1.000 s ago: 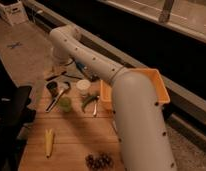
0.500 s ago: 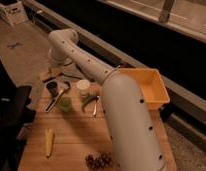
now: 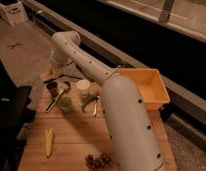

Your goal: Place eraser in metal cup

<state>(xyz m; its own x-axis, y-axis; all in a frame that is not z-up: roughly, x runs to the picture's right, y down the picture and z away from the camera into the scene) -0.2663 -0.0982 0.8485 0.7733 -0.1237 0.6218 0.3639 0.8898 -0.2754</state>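
- Gripper [image 3: 60, 64]: far end of the wooden table [image 3: 76, 145], beyond the white arm's [image 3: 121, 115] elbow; cannot tell its state.
- Metal cup [image 3: 52, 88]: far left of the table, just beside the light green cup [image 3: 65, 104].
- Eraser: not made out.
- White round container [image 3: 83, 87] — right of the metal cup.
- Yellow bin [image 3: 146, 87]: right edge.
- Corn cob [image 3: 48, 142]: near left.

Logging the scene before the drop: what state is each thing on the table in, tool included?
tool: well above the table's far left end, just behind the metal cup
metal cup: upright, contents hidden
green cup: upright
white container: upright
yellow bin: upright, open top
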